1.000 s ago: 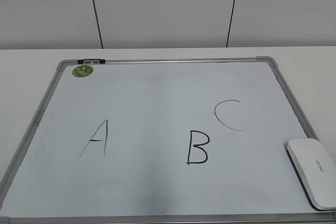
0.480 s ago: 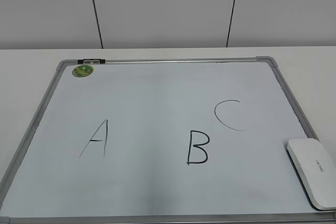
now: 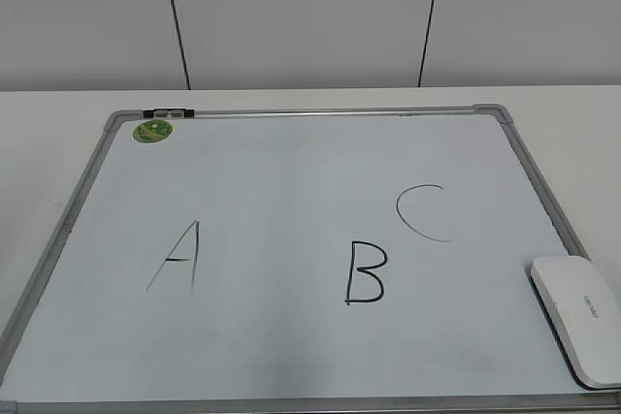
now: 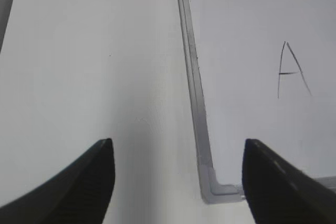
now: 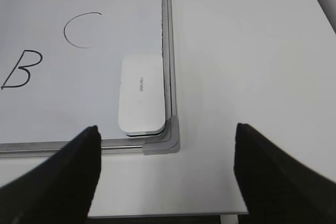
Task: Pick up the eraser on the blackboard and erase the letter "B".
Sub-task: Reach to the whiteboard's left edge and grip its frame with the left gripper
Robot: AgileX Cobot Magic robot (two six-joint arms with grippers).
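1. Eraser (image 3: pixel 576 321): smooth white rounded block with tiny grey print, lying in the near right corner of the blackboard (image 3: pixel 291 162), against its silver metal frame.
2. Letter "B" (image 3: pixel 366 272): bold black strokes, left of the eraser, between a thin "A" (image 3: pixel 178 257) and a thin "C" (image 3: pixel 421 212).
3. Wrist views only: left gripper (image 4: pixel 177 153), fingers apart, over the board's near left corner; right gripper (image 5: pixel 167 135), fingers apart, over the eraser's corner.
4. Round green sticker (image 3: pixel 153 130): far left corner.
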